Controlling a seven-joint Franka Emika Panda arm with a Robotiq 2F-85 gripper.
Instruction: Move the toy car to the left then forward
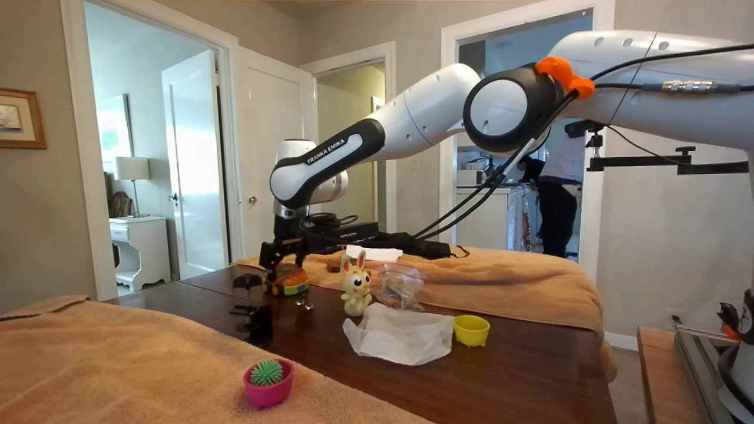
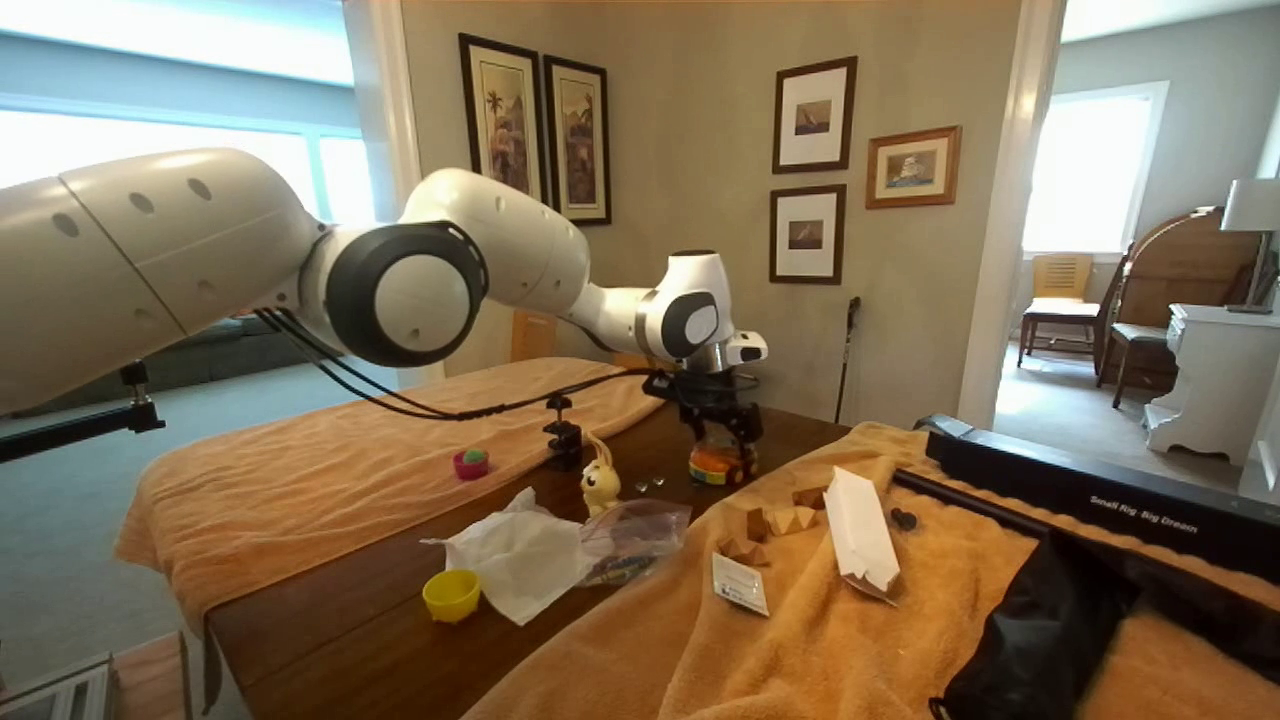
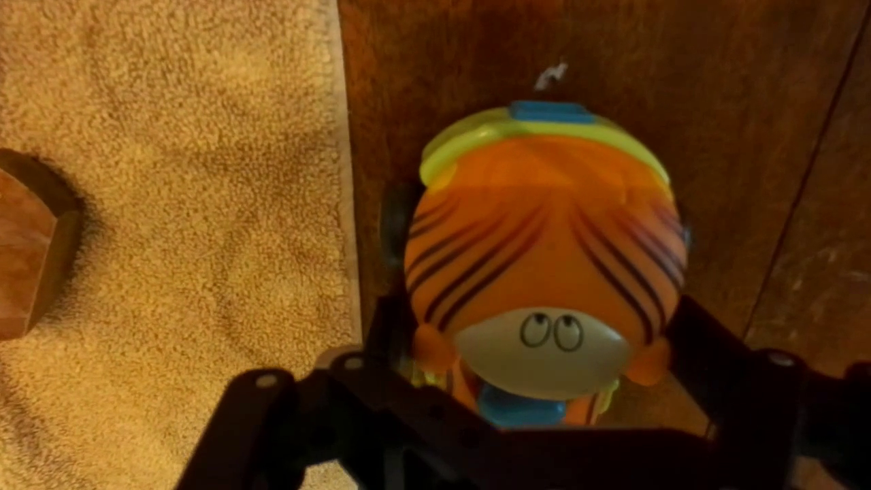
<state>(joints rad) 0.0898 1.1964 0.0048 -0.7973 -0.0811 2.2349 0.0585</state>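
Two dark fingers (image 3: 714, 354) of the gripper (image 3: 541, 313) stood apart, one on each side of the orange toy car (image 3: 544, 252); whether they pressed on it could not be told. In the middle of the wrist view, it appeared to rest on the brown table (image 3: 742, 88), just right of a tan towel (image 3: 204, 204). In an exterior view, a rabbit figure (image 1: 356, 288) stood right of it.

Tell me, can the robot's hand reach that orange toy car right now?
Very likely yes: the hand is down at the toy car, its fingers on either side, and nothing visible blocks the way.
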